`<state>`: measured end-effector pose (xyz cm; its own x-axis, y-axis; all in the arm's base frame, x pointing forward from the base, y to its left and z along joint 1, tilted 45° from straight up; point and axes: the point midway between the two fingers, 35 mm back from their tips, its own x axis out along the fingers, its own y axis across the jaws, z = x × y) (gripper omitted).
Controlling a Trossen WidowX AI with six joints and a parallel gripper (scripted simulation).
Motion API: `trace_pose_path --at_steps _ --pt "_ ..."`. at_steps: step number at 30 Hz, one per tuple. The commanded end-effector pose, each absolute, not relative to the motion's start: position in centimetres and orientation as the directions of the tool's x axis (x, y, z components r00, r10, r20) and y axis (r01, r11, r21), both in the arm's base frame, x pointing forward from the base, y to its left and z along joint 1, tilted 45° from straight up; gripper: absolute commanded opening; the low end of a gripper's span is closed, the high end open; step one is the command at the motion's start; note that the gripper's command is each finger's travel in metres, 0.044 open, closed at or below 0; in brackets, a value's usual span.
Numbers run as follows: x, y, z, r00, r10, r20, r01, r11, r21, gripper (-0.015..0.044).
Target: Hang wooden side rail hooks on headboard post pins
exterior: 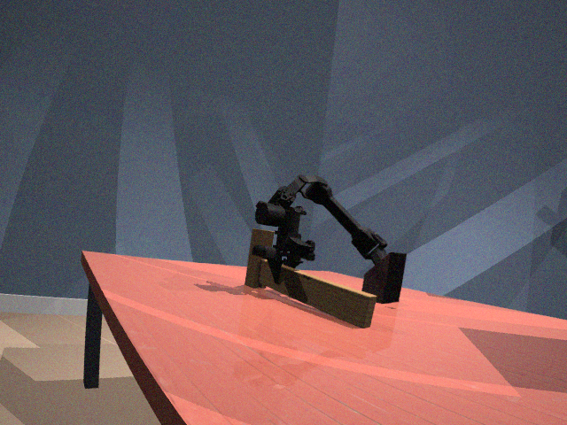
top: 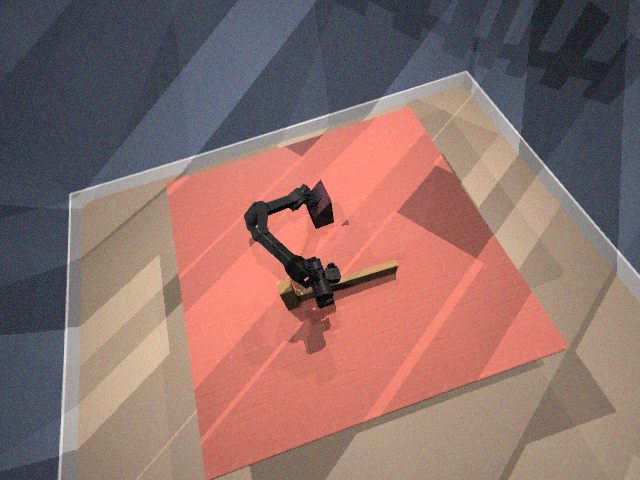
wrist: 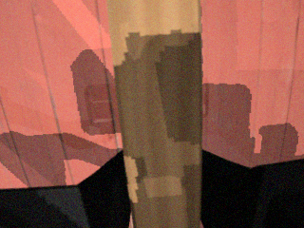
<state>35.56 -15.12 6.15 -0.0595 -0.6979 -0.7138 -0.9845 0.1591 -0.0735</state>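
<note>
The wooden side rail (top: 369,273) (exterior: 330,297) (wrist: 154,104) stands on its narrow edge, its far end down on the table. Its other end is up against the headboard post (top: 287,295) (exterior: 262,237), or very close to it; a gap is too small to tell. The post stands upright and rises above the rail. My gripper (exterior: 281,270) (wrist: 155,149) points down and is shut on the rail near its post end, one black finger on each side. The steel hooks, the slot and the pins are hidden, so I cannot tell whether the hooks sit on the pins.
The red table top (top: 361,377) (exterior: 205,366) carries everything. The arm's dark base block (top: 321,206) (exterior: 389,279) stands behind the rail. The table's edge (exterior: 123,338) runs along the left in the exterior view. Hard shadows cross the table.
</note>
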Motion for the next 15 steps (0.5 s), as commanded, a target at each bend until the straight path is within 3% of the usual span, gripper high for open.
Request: trace_pose_path --at_steps 1,15 --pt "35.66 -15.19 6.39 -0.052 -0.703 -0.709 -0.984 0.157 -0.084 0.0" --pt "35.64 -15.35 6.23 -0.052 -0.703 -0.709 -0.984 0.157 -0.084 0.0"
